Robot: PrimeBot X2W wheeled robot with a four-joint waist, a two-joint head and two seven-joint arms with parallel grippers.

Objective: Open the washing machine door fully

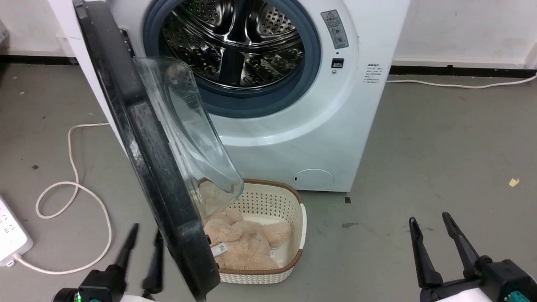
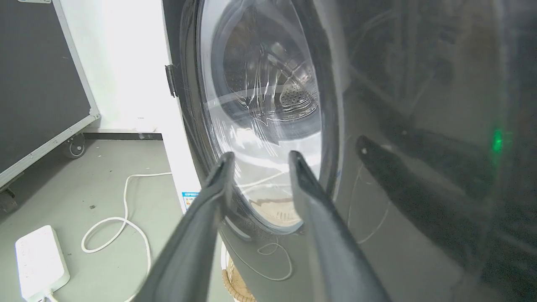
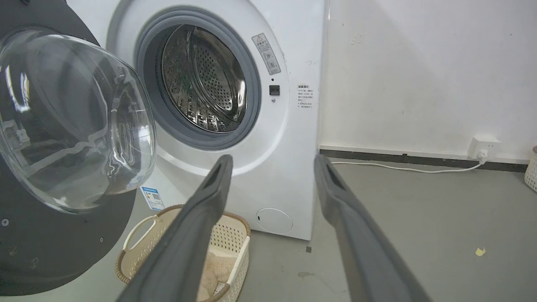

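Black door [image 1: 144, 142]: swung out from the white washing machine [image 1: 293, 138], hinged at the left of the head view and seen there nearly edge-on.
Clear bowl [image 1: 188, 138]: bulged from the door's inner face, toward the right of the head view, above the basket [image 1: 268, 201].
Drum [image 1: 239, 37]: steel and perforated, left exposed, ringed by a grey rubber seal [image 1: 312, 54].
Left gripper [image 1: 147, 230]: fingers parted, nothing held. It is placed just beside the door's glossy outer face, near the lower edge. Contact cannot be told.
Right gripper [image 1: 430, 218]: fingers spread, nothing held, kept well apart from the door, over bare floor [image 1: 440, 147].
Basket: set on the floor in front of the machine, with a beige plush toy [image 1: 247, 243] laid inside.
Floor: grey. A white power strip [image 1: 10, 239] and a looped cable [image 1: 71, 184] are seen at the left.
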